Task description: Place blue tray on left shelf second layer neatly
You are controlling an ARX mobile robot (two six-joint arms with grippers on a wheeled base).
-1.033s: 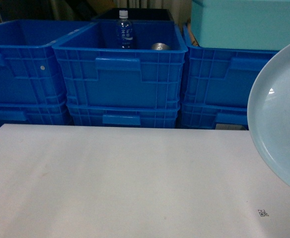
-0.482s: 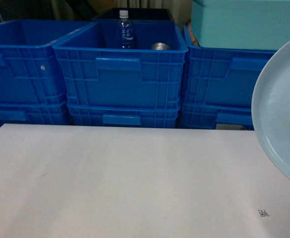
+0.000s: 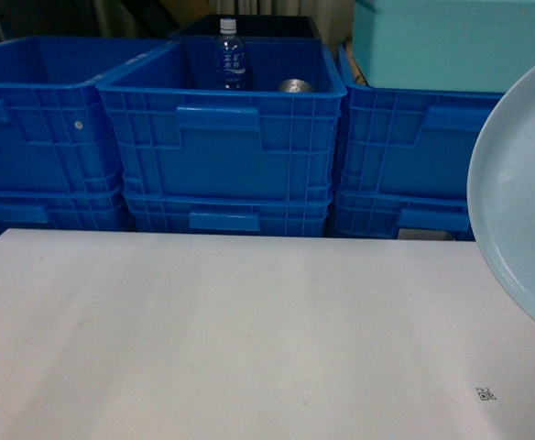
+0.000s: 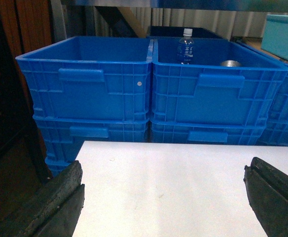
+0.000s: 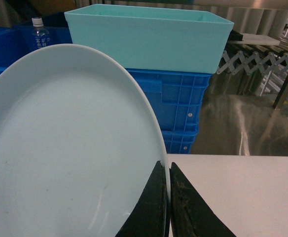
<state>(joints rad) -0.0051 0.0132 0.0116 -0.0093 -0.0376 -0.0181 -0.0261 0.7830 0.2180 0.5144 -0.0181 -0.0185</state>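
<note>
From the head camera we look over a matte white table (image 3: 231, 330) backed by stacked, ribbed, deep-blue plastic crates (image 3: 222, 137); the middle crate holds a clear bottle (image 3: 230, 57) and a metal can (image 3: 296, 86), and a smooth pale turquoise box (image 3: 455, 41) sits on the right stack. The blue tray (image 3: 524, 202), glossy, round and shallow, stands tilted on edge above the table's right side, partly cut by the frame.

In the left wrist view we see the left gripper (image 4: 163, 197) spread wide and holding nothing, its dark, rough pads (image 4: 60, 197) at the frame's lower corners above the table.

In the right wrist view the right gripper (image 5: 168, 197) pinches the tray's thin rim between two black tapered fingers (image 5: 151, 207), nearly closed together.
</note>
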